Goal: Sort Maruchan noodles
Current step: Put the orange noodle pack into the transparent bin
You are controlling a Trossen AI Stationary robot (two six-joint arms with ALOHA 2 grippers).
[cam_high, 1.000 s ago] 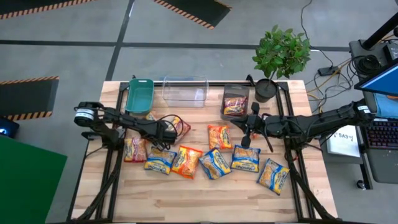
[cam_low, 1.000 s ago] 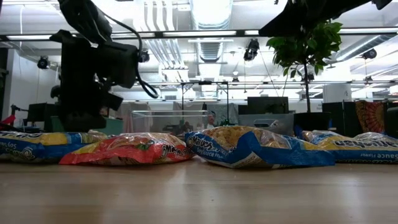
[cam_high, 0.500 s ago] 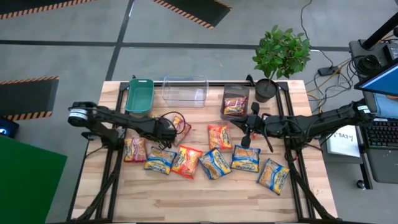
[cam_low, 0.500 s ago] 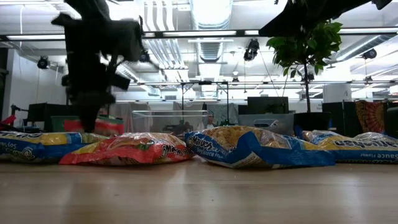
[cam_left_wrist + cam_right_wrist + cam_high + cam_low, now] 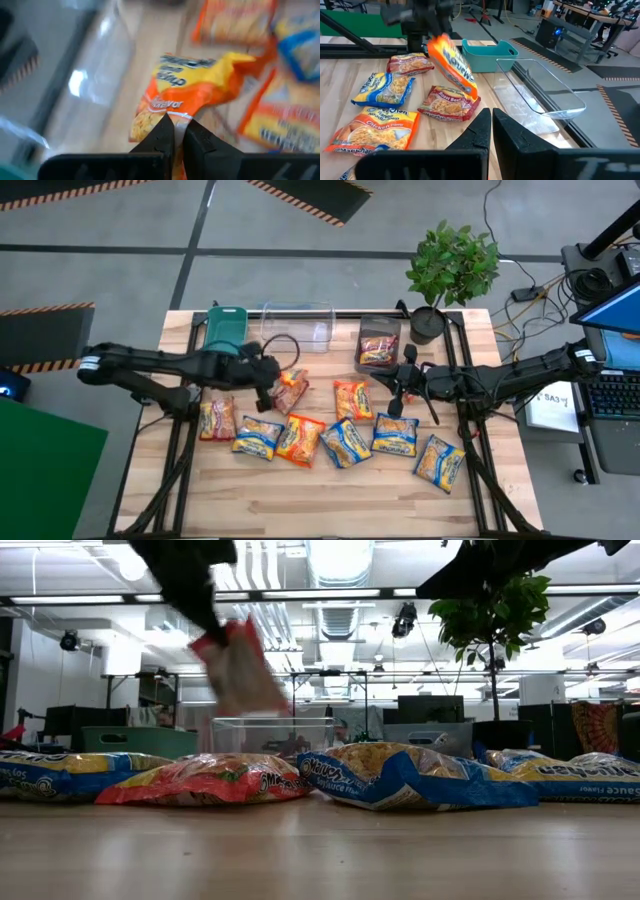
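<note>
1. Wooden tabletop (image 5: 330, 480) stands on a grey floor with striped hazard mats, and a potted plant (image 5: 452, 265) sits at its far right corner.
2. Along the far edge sit a teal bin (image 5: 224, 327), a clear bin (image 5: 297, 326) and a grey bin (image 5: 378, 343); the grey bin has a dark red packet (image 5: 377, 351) in it.
3. The left tool (image 5: 272, 383) is pressed together on an orange packet (image 5: 290, 389), pinching its edge, and holds it up off the wood near the clear bin; from table height it hangs tilted in the air.
4. The right tool (image 5: 398, 392) is closed on nothing, hovering near the grey bin.
5. The other Maruchan noodles (image 5: 395, 435) lie flat in a loose row across the middle of the tabletop: blue-and-yellow, orange and red packets, some touching their neighbours.
6. A red packet (image 5: 448, 102) lies on the wood below the lifted one.
</note>
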